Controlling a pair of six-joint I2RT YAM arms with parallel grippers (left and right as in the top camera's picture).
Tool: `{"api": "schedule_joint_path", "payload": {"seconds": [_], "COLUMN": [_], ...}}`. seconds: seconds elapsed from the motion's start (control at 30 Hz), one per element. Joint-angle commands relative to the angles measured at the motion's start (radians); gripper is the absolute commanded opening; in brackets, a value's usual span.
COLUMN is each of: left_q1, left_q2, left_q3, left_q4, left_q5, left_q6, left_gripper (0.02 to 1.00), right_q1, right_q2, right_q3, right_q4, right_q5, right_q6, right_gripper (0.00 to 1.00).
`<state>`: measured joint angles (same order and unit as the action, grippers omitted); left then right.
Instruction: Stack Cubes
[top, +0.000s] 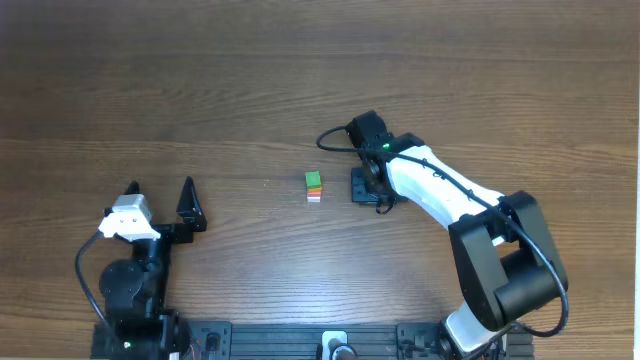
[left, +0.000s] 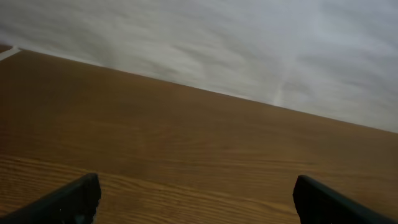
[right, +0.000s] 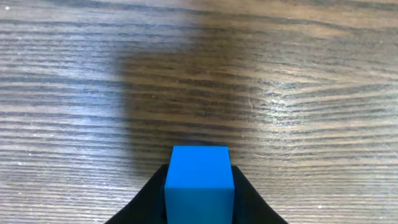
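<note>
The wooden table (top: 300, 60) spans the whole scene. The right arm (top: 450, 195) reaches from its base at the near right edge toward the middle of the table. The left arm (top: 135, 270) stands folded over its base at the near left. The left gripper (top: 160, 195) sits near the left, high over bare wood, its fingers spread wide apart. The right gripper (top: 368, 185) sits just right of a small stack of cubes (top: 314, 186), green on top and orange beneath, at the table's middle. Its fingers pinch a blue cube (right: 199, 180) from both sides, over bare wood, apart from the stack.
</note>
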<state>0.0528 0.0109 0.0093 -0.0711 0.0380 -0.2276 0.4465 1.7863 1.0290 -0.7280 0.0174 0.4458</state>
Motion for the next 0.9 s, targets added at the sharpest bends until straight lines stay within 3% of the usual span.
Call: {"api": "schedule_joint_path", "payload": {"seconds": [0.03, 0.27, 0.47, 0.67, 0.9], "left_q1": [0.005, 0.005, 0.005, 0.005, 0.005], "left_q2": [-0.005, -0.005, -0.005, -0.005, -0.005], "left_q3": [-0.003, -0.003, -0.003, -0.003, -0.003], "left_q4": [-0.004, -0.004, -0.004, -0.004, -0.004], "left_q5": [0.010, 0.010, 0.010, 0.010, 0.010], "left_q6": [0.011, 0.011, 0.011, 0.011, 0.011], "left_gripper": [0.998, 1.000, 1.000, 1.000, 1.000], "right_q1": [-0.004, 0.028, 0.078, 0.181, 0.269], "right_q2": [0.005, -0.105, -0.225, -0.202, -0.093], "right_q3": [-0.006, 0.014, 0.148, 0.364, 0.522], "right_q4": [0.005, -0.039, -0.217, -0.405, -0.472], "right_q5": [-0.002, -0.010, 0.002, 0.080, 0.081], "right_q6": [0.001, 0.002, 0.022, 0.081, 0.143], "right_gripper": [0.187, 0.137, 0.115, 0.106, 0.099]}}
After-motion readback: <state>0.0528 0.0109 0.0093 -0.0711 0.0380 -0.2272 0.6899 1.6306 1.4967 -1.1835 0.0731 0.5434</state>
